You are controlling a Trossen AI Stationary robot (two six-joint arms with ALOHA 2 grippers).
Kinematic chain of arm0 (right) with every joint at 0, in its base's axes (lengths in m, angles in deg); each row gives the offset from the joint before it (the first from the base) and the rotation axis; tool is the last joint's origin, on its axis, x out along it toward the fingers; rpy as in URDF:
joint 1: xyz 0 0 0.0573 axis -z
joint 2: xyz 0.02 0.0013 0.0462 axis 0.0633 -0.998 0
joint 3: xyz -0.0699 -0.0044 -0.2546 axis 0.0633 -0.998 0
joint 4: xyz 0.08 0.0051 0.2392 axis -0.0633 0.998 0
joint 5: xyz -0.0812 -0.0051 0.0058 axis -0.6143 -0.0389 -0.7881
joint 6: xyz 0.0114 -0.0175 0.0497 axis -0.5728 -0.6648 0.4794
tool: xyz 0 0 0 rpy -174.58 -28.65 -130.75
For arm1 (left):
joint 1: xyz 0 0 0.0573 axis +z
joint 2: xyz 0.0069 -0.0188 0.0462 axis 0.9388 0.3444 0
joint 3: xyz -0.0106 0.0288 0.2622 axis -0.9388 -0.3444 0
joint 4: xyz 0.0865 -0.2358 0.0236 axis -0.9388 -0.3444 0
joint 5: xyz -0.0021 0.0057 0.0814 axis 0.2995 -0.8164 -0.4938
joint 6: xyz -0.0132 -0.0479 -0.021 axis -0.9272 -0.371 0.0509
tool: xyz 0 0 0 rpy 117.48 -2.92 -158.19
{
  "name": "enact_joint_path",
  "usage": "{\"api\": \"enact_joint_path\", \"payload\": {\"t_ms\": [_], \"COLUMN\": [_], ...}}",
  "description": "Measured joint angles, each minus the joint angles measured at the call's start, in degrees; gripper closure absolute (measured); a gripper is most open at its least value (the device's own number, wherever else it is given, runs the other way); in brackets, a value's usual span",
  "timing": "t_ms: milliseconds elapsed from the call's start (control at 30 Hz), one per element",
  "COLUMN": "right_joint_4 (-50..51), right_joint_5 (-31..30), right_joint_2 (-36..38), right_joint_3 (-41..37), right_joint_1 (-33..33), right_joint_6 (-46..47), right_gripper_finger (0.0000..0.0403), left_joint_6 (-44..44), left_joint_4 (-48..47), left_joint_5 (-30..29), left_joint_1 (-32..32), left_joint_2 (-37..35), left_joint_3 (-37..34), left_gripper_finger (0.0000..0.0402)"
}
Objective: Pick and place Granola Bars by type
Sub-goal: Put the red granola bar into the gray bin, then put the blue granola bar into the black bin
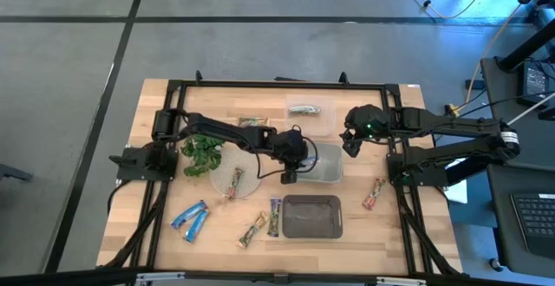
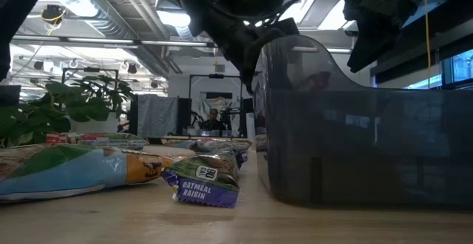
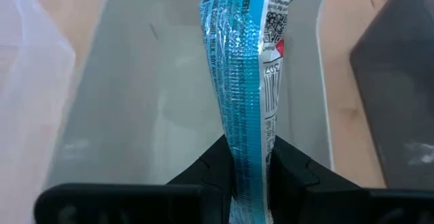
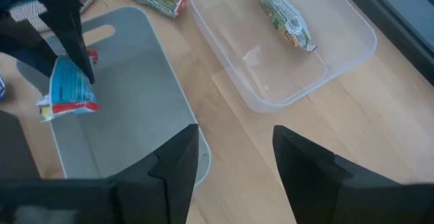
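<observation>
My left gripper [image 1: 289, 169] is shut on a blue granola bar with a red end [image 3: 247, 81] and holds it over the grey translucent bin [image 1: 325, 163]. My right gripper [image 4: 234, 163] is open and hovers near the bin's far right corner, touching nothing. A green bar [image 4: 281, 10] lies flat in the clear bin [image 1: 310, 113]. Other bars lie flat on the table: two blue [image 1: 191, 219], a green-tan [image 1: 251, 231], a dark one [image 1: 274, 217], a red-pink [image 1: 375, 193]. One more [image 1: 234, 182] lies on the whitish round mat. My left gripper pinches the blue bar between its two fingers [image 3: 213, 159] at one end of the wrapper [image 3: 245, 146], coming from above and pointing down. The bar hangs below the fingers, lifted clear, with its red end [image 4: 68, 107] lowest over the grey bin.
A dark tray [image 1: 310, 215] sits toward the near edge, in front of the grey bin. The leafy plant sprig [image 1: 201, 152] lies under the left arm. Another bar [image 1: 251, 121] rests beside the clear bin. A black frame [image 1: 260, 85] runs around the table.
</observation>
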Motion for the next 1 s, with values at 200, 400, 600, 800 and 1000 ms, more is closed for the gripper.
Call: {"api": "enact_joint_path", "payload": {"t_ms": [200,400,600,800,1000], "right_joint_4": [-0.02,-1.33,-1.38,-1.37,-1.26], "right_joint_5": [0.0,-0.02,-0.04,-0.03,-0.02], "right_joint_2": [0.0,0.0,0.0,0.0,0.0], "right_joint_3": [0.0,-0.02,-0.02,-0.04,-0.04], "right_joint_1": [0.0,0.0,0.0,0.0,-0.02], "right_joint_6": [-2.39,-2.4,-1.99,-2.2,-2.2], "right_gripper_finger": [0.0211,0.0211,0.0211,0.0211,0.0211], "left_joint_6": [-2.47,-4.87,-2.49,0.92,-2.14], "left_joint_4": [0.13,0.39,0.6,-0.69,-9.76], "left_joint_5": [0.01,0.02,-1.08,-3.12,-2.99], "left_joint_1": [-0.44,-1.24,-2.55,-3.48,-4.74], "left_joint_2": [-0.08,-0.33,-0.35,-2.64,-11.55], "left_joint_3": [0.0,0.0,0.0,-0.01,0.0], "left_gripper_finger": [0.0342,0.0338,0.0293,0.0232,0.0206]}}
